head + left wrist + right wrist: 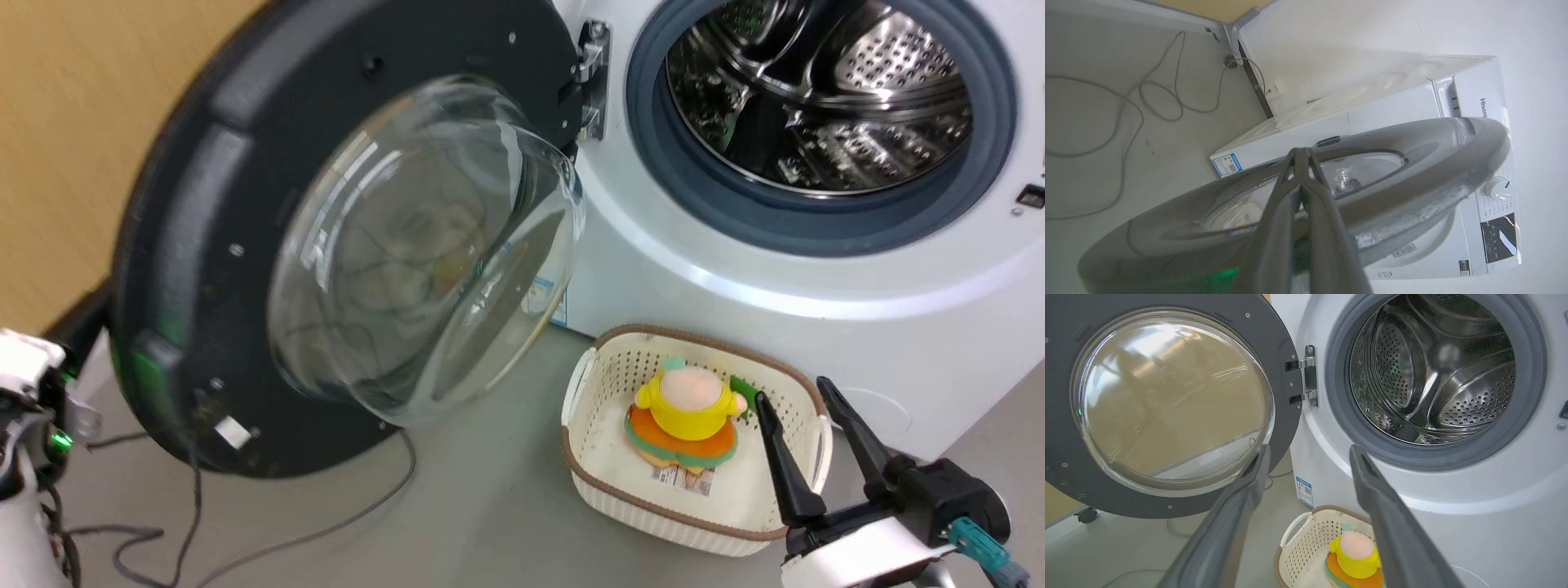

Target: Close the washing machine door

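At my left, entry one: the washing machine door (204, 245), wide open. Its matte inner face and glass bowl (424, 245) are turned to my head camera. It hangs on a metal hinge (594, 77) fixed to the washing machine (694, 278) beside the drum mouth (816, 90). The free rim is the side farthest from the hinge, toward my left.

Entry two: my left gripper (1300, 152), fingers pressed together with nothing between them, on the door's glossy outer side. The tips point at that face; I cannot tell if they touch it.

Entry three: my right gripper (792, 392), fingers spread and empty, above the basket (588, 457) holding a yellow toy (690, 404). It is on the door's inner side, below the drum mouth.

Governing relation: the door lies just ahead of the left tips, with the drum mouth beyond it to my right. I judge a push there would swing the door about its hinge toward the opening. The left arm is nearer and on the working side. The right gripper may lie near the sweep.

Writing:
- Lettering (1484, 108) on the machine's top front reads "Hisen", then is cut off.
- The blue sticker (1227, 164) has print too small to read.
- Panel marks by the dial (1496, 188) are illegible.
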